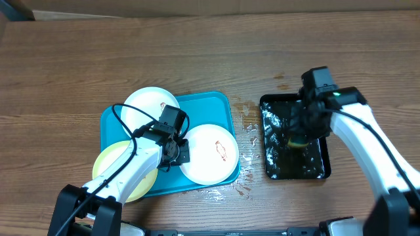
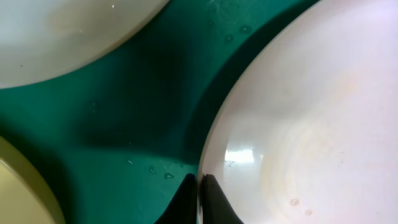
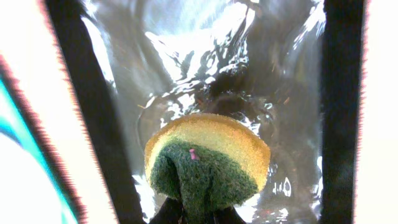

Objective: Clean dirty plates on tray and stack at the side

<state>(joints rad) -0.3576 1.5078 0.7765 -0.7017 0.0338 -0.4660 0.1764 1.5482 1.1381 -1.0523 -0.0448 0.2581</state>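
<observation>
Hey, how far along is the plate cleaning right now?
Done: nothing stacked yet; all three plates sit on the cyan tray, and the smeared white plate shows red-brown marks. In hand: the left gripper pinches that plate's rim, while the right gripper holds a sponge over the wet black tray. Left: wiping, then stacking at the side.

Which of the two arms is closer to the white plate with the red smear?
Left. The left gripper pinches the smeared plate at its rim on the blue tray; the right gripper is away over the black tray, holding a sponge.
</observation>
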